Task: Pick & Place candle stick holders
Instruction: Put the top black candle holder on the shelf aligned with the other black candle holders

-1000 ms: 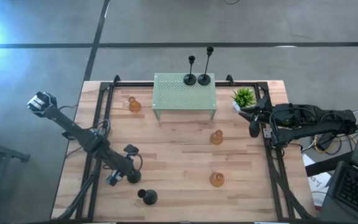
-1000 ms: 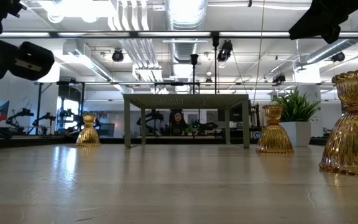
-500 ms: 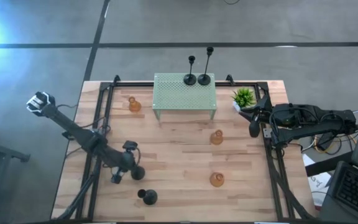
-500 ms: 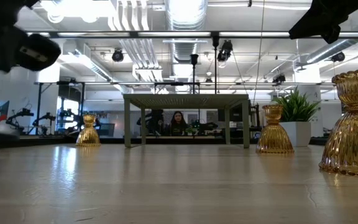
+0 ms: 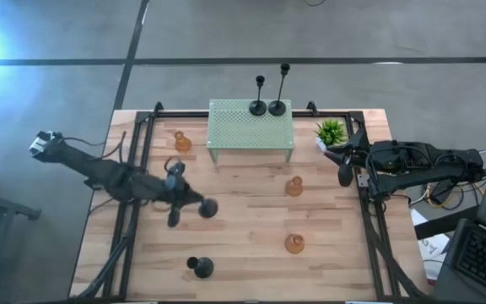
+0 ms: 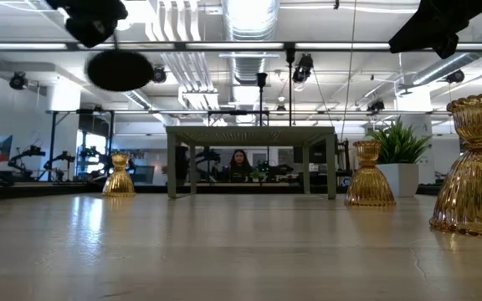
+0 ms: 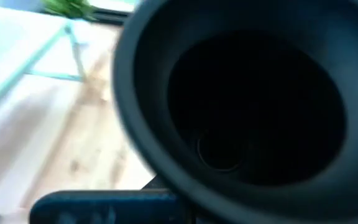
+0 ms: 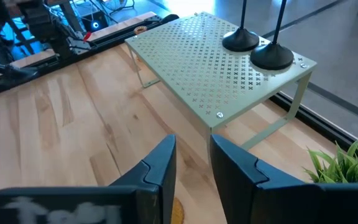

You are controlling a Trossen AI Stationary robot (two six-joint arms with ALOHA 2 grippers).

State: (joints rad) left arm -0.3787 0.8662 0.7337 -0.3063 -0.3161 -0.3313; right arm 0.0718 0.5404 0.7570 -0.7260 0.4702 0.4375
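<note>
Left gripper [image 5: 174,187]: clamped on black holder [image 5: 207,208], lifted over worktop's left half.
Right gripper [image 5: 345,166]: at right edge, fingers slightly apart, empty.
Rack [image 5: 251,127]: rear edge, two black holders on top.

Green rack [image 5: 251,128], potted plant [image 5: 331,132]

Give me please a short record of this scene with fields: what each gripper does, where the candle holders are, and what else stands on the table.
left gripper: shut on a black holder, lifted off the table and tilted, its open cup facing the wrist camera
right gripper: waiting at the table's right edge, fingers slightly apart, holding nothing
on green mesh shelf: two black holders, upright, side by side
on table: one black holder near the front edge; three amber glass holders
other: small potted plant right of the shelf
</note>
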